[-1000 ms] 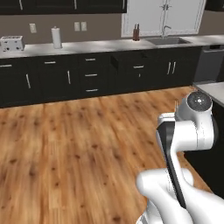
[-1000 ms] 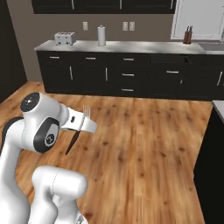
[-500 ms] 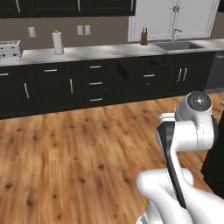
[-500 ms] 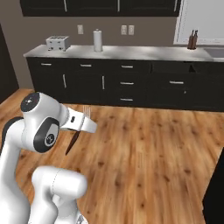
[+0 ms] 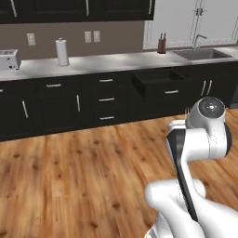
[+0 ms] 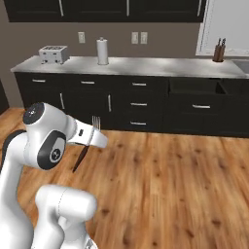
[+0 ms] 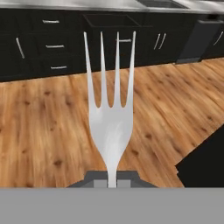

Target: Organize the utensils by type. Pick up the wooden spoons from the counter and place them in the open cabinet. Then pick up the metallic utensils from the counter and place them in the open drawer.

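Note:
My gripper [image 6: 94,139] [image 7: 112,182] is shut on a metallic utensil, the small silver fork [image 7: 110,118] [image 6: 89,137]. Its tines point up and its dark handle hangs below the hand. The gripper hovers over the wood floor, well short of the counter [image 5: 107,60] [image 6: 146,66]. Under the counter, the open drawer [image 5: 155,77] [image 6: 194,86] [image 7: 111,19] stands pulled out, black with a dark inside. It lies straight ahead beyond the fork in the hand view. The wooden spoons and the open cabinet are out of view.
On the counter stand a toaster [image 5: 9,59] [image 6: 53,53], a paper towel roll [image 5: 62,52] [image 6: 102,51] and a knife block [image 5: 161,45] [image 6: 219,51], with a sink [image 5: 202,53] at the right. A dark cabinet corner [image 7: 205,162] juts in low right of the hand.
The whole scene has shifted and grown: the base has driven closer to the counter. The fork stays in the shut gripper and the arm keeps its pose.

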Controlling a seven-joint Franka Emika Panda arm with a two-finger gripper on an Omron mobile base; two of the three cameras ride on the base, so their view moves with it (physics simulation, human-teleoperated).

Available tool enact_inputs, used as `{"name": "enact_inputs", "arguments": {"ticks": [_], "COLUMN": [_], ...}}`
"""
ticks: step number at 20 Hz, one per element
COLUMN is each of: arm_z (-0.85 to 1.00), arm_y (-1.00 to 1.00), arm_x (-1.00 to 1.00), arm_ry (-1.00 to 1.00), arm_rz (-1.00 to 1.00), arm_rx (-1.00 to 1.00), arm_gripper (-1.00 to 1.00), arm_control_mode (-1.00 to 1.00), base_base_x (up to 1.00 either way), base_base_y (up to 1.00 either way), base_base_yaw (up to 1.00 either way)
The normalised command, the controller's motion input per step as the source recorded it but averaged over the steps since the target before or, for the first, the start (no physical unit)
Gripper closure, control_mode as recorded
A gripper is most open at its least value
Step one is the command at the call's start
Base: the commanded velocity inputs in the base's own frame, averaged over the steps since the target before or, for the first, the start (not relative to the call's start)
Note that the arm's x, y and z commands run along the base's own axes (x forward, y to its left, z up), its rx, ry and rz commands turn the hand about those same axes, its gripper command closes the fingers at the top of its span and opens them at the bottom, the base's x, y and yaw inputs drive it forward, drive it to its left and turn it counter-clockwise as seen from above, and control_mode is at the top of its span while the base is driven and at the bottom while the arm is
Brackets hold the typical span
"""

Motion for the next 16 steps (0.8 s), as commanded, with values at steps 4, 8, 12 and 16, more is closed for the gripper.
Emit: {"name": "enact_inputs", "arguments": {"ticks": [4,8,12,16], "arm_z": [0.00,0.00,0.00,0.00], "arm_y": [0.00,0.00,0.00,0.00], "arm_x": [0.00,0.00,0.00,0.00], "arm_ry": [0.00,0.00,0.00,0.00], "arm_rz": [0.00,0.00,0.00,0.00], "arm_rx": [0.00,0.00,0.00,0.00], "arm_gripper": [1.00,1.00,1.00,1.00], "arm_control_mode": [1.00,1.00,1.00,1.00], "base_base_x": [0.79,0.72,0.69,0.66], "base_base_y": [0.38,0.39,0.49,0.57], "base_base_yaw": [-0.17,-0.20,-0.21,-0.24]}}
